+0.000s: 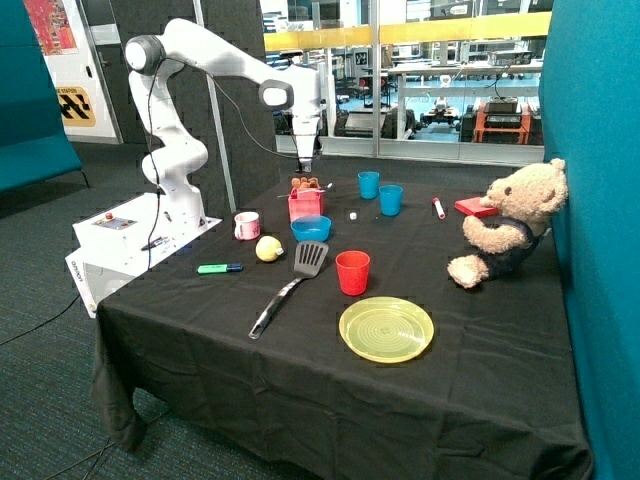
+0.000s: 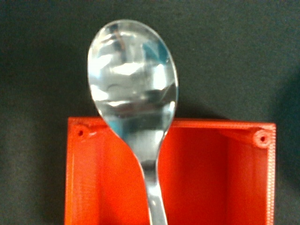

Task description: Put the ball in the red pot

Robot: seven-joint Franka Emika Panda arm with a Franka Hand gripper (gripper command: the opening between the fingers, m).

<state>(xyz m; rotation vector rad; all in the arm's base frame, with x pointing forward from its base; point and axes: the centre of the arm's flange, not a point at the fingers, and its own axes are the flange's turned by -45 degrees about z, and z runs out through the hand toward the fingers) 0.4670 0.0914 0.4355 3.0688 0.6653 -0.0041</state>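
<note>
The tool [image 1: 305, 172] hangs straight above the red pot [image 1: 306, 204] near the far edge of the surface [image 1: 300, 380]; whether its fingers are apart or closed cannot be told. In the wrist view, a metal spoon [image 2: 133, 98] runs up the middle, its bowl reaching past one wall of the red pot [image 2: 197, 178], whose square, open inside shows no ball.

By size: one teddy bear [image 1: 510, 225] sits at the surface's edge beside the teal wall. One yellow plate [image 1: 386, 328] lies near the front edge. One black spatula [image 1: 290, 285] lies with its long axis running from the blue bowl [image 1: 311, 228] toward the front edge, blade end nearest the bowl. One red cup [image 1: 352, 272] stands between spatula and plate; two blue cups [image 1: 380, 192] stand near the far edge.

The ball [image 1: 268, 248], pale yellow and lemon-like, rests on the surface between the pink-and-white mug [image 1: 247, 225] and the spatula, just beside the blue bowl, apart from the red pot. Its slightly longer axis seems to lie level, across the view. One green marker [image 1: 219, 268] lies near it, toward the edge by the robot's base.
</note>
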